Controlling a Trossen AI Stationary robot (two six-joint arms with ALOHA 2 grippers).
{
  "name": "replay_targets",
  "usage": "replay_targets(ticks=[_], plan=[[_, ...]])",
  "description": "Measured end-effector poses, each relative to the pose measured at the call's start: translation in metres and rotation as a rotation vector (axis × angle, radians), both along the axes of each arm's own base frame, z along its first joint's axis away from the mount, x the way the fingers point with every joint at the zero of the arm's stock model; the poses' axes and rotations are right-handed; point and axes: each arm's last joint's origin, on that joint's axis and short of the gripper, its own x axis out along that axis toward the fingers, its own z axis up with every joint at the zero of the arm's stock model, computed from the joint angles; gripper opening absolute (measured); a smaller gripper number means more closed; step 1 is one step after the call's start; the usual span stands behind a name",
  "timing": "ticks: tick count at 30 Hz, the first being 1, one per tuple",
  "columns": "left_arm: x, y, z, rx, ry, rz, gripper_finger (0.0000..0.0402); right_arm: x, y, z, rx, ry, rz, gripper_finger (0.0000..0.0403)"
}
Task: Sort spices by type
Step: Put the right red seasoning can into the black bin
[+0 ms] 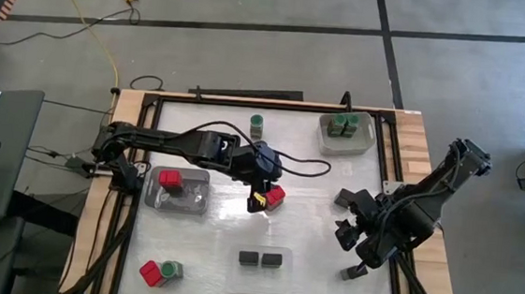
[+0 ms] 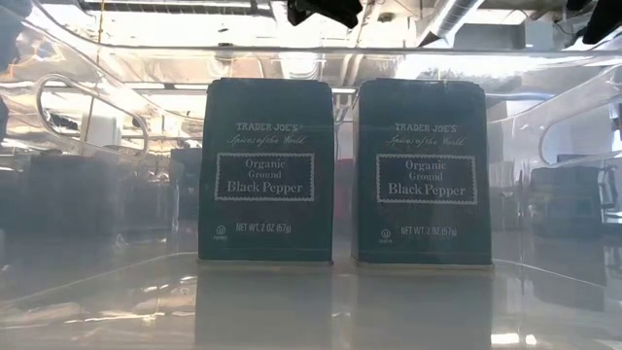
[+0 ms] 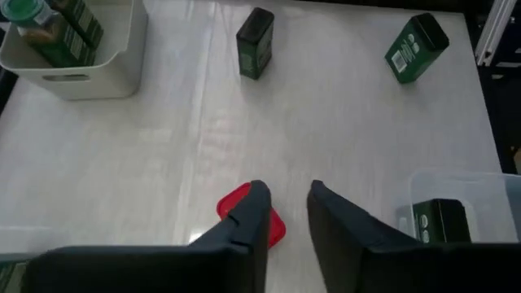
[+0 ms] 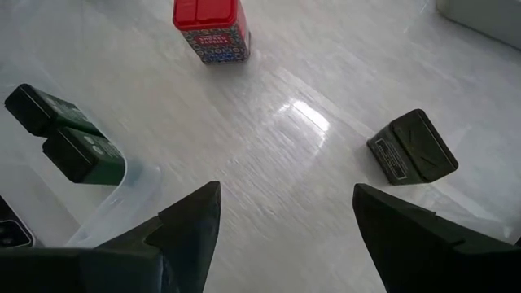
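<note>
My left gripper [image 1: 260,199] hovers at the table's middle, open by a narrow gap [image 3: 285,194]. A red spice tin [image 1: 275,197] stands upright on the table just beside and below it. In the left wrist view my left finger [image 3: 254,213] covers part of its red lid [image 3: 234,205], and the gap between the fingers is empty. The tin also shows in the right wrist view [image 4: 210,31]. My right gripper [image 1: 347,236] is wide open and empty [image 4: 285,199] at the right. A black box [image 4: 411,146] lies on the table near it, and a second black box [image 1: 354,273] lies nearer the front.
A clear tray [image 1: 283,273] at the front holds two black pepper boxes [image 2: 267,170]. A white bin [image 1: 364,141] at the far right holds green-lidded jars [image 1: 344,125]. One green-lidded jar [image 1: 257,123] stands alone at the back. A tray [image 1: 197,198] on the left holds a red tin [image 1: 169,178]. A red tin [image 1: 149,271] and a green-lidded jar [image 1: 170,269] stand at the front left.
</note>
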Motion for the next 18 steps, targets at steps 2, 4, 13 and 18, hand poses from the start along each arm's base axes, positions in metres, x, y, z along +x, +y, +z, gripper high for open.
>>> replay_targets(ticks=[2,4,13,18], plan=[[-0.0004,0.0,-0.0004,-0.003,0.006,0.004,0.0104,0.0,0.0,0.0,0.001,-0.001,0.0,0.0304],[-0.0011,0.0001,-0.0011,-0.003,0.016,0.004,0.0131,0.0,0.0,0.0,0.0,0.0,0.0,0.0304],[-0.0082,-0.001,-0.0074,0.003,0.106,0.075,0.0248,0.0001,0.0001,0.0,0.001,-0.001,0.0,0.0304],[-0.0051,0.007,-0.0031,0.053,0.012,0.325,0.0289,0.0001,0.0001,0.0,0.001,-0.001,0.0,0.0304]])
